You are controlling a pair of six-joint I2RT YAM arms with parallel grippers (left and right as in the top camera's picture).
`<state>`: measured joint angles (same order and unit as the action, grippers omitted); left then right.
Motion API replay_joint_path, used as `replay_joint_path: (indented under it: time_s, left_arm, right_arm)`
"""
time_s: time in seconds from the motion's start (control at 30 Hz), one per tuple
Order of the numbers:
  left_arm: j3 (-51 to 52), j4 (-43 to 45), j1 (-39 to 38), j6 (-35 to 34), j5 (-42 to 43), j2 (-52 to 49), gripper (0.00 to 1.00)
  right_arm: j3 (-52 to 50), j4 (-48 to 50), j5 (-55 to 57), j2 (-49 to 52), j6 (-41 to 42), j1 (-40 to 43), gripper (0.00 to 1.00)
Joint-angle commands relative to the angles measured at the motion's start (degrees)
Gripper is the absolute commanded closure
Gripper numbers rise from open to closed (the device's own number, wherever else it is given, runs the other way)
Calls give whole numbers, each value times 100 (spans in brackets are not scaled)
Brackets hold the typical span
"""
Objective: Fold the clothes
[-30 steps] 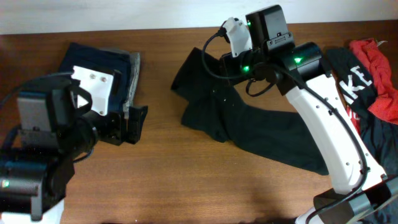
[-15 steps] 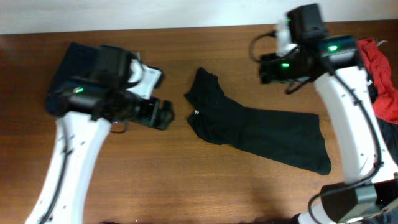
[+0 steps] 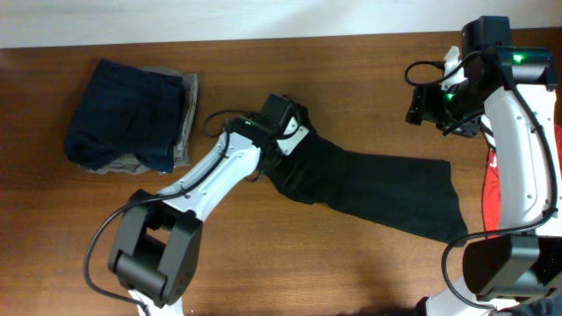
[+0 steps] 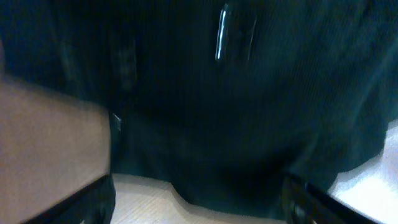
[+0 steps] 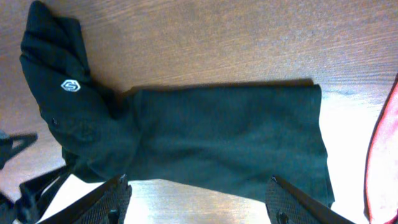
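A long black shirt lies flat and slanted across the middle of the table, its bunched end at the left. Its small white logo shows in the right wrist view. My left gripper hovers low over that bunched end, open, with dark cloth filling its view and reaching down between its fingertips. My right gripper is open and empty, raised at the back right, off the shirt's far side. The whole shirt lies spread below it.
A folded stack of navy and grey clothes sits at the back left. A red garment shows at the right edge, behind my right arm, and as a red strip in the right wrist view.
My right gripper opened, let go of the shirt's left end and pulled back to the right. My left arm swung from the folded stack over to the shirt's bunched end.
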<state>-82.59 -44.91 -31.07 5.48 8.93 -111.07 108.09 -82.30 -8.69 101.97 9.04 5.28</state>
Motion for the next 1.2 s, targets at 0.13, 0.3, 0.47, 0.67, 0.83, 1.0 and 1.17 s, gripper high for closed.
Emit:
replay_joint_path:
  time_s: [0.13,0.3,0.47,0.67,0.83,1.0,1.17]
  left_arm:
    - [-44,1814,-114,-24,101,-476,91]
    - [-286,1165,199,-302,-1244,-308,100]
    - [-413,105,1130,-632,-1738,214,100]
    - [-413,-341,1276,-632,-1733,236,99]
    - [-413,-341,1276,-634,-1733,236,83]
    - [-415,-363,1276,-634,-1729,254,74]
    - [-415,-564,1276,-632,-1733,632,100]
  right_arm:
    - [-22,2,-2,0,24,0,26]
    - [-138,72,186,0,22,13,25]
    - [-1445,691,181,4,28,256,22]
    - [-3727,2312,-258,4,22,522,22]
    - [-4758,3716,-1137,4,26,391,32]
    - [-5056,4124,-1613,-4,22,330,86]
    - [-4513,3589,-2039,-704,-433,345,96]
